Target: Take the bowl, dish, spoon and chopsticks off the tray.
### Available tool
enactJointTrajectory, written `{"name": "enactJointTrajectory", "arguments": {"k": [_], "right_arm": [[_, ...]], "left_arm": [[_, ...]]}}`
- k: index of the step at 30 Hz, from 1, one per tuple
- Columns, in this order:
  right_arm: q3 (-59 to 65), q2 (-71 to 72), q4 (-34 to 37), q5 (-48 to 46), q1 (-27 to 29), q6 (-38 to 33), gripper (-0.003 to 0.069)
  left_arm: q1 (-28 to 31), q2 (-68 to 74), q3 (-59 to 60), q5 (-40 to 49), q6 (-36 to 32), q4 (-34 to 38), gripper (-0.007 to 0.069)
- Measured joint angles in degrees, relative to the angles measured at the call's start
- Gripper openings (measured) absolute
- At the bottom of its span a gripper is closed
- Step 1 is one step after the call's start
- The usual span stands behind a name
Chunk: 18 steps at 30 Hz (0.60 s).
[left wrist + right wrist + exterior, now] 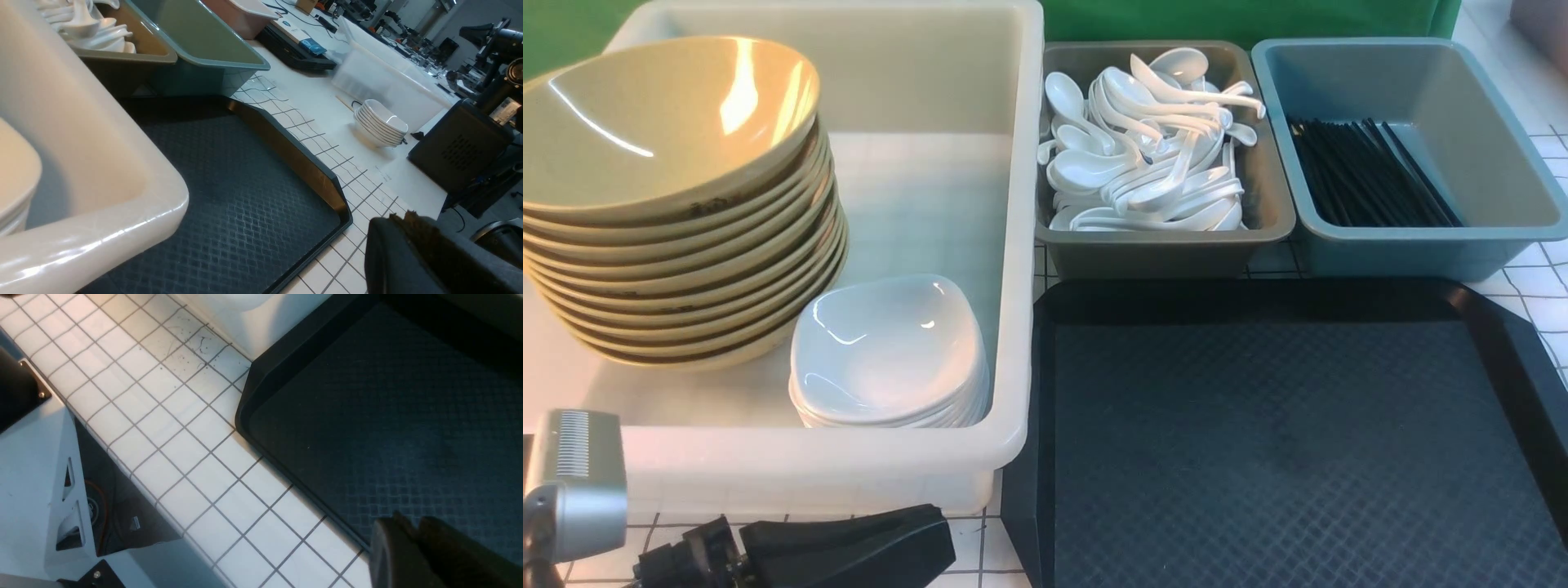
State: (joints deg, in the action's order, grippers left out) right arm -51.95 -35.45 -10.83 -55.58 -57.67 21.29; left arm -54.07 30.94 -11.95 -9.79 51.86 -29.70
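You are looking at the white tub point(1013, 245) filling the 9 to 11 o'clock side of the front view, with the tray point(1290, 457) lying bare at 4 o'clock, its edge touching the tub. The bowl point(662, 122) is topping an olive-yellow stack at 10 o'clock inside the tub; the dish point(882, 343) is topping a white stack just beside it. The spoons point(1152, 155) are piling in the grey bin point(1266, 220) at 12 o'clock, the chopsticks point(1372, 175) lying in the blue-grey bin point(1503, 237) at 2 o'clock. The left gripper point(849, 547) is hovering at 7 o'clock, fingers pressed together, gripping nothing. The right gripper point(412, 539) is hovering over the tray's rim, fingers nearly touching, empty.
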Motion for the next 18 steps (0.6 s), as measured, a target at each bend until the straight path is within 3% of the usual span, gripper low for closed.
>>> {"name": "enactJointTrajectory", "arguments": {"k": [18], "right_arm": [[0.0, 0.0, 0.06, 0.0, 0.01, 0.06, 0.0101]], "left_arm": [[0.0, 0.0, 0.0, -0.05, 0.05, -0.16, -0.0001]]}}
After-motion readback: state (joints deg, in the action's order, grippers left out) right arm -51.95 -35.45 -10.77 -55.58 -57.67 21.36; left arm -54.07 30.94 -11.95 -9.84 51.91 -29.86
